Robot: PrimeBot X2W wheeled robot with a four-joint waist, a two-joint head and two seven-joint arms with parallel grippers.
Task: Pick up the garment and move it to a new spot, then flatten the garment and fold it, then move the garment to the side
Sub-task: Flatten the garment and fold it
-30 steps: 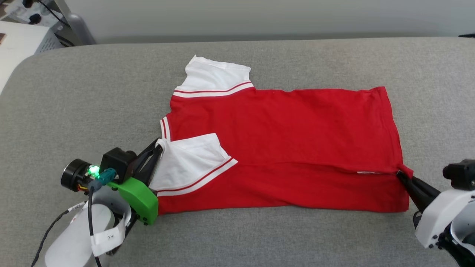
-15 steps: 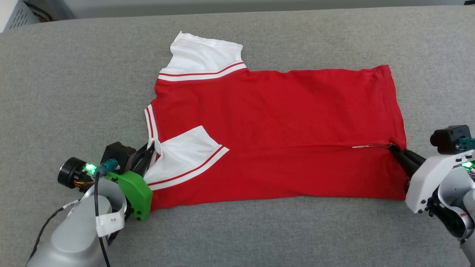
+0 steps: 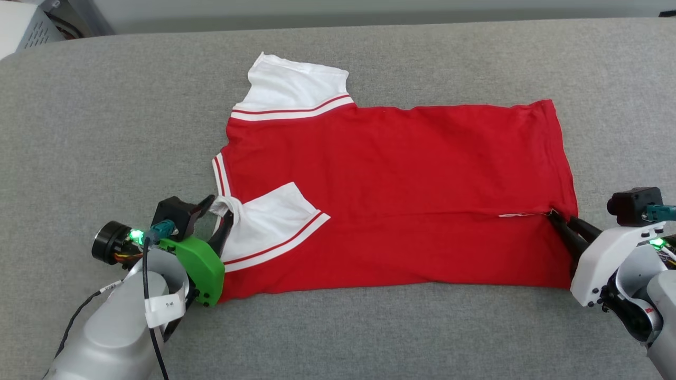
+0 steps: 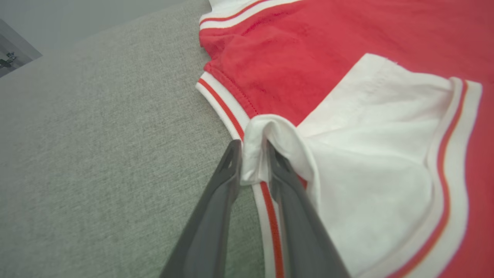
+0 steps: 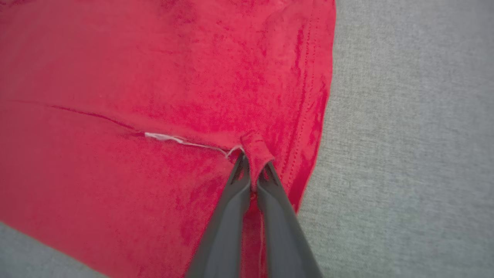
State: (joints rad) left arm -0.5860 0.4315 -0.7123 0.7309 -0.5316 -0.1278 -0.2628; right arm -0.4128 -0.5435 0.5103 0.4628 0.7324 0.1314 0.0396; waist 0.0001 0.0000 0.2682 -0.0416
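Holding the fold flat, the hem (image 5: 256, 150) of the garment (image 3: 401, 195) is pinched by the right gripper (image 5: 252, 160). Its sleeve (image 3: 274, 221) is straddled by the left gripper (image 4: 251, 150), jaws parted, seemingly for release.

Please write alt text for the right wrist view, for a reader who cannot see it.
The right hand pinches a small fold at the hem of the red garment, its two dark fingers close together. Beside the garment, on the right, lies a grey cloth surface.
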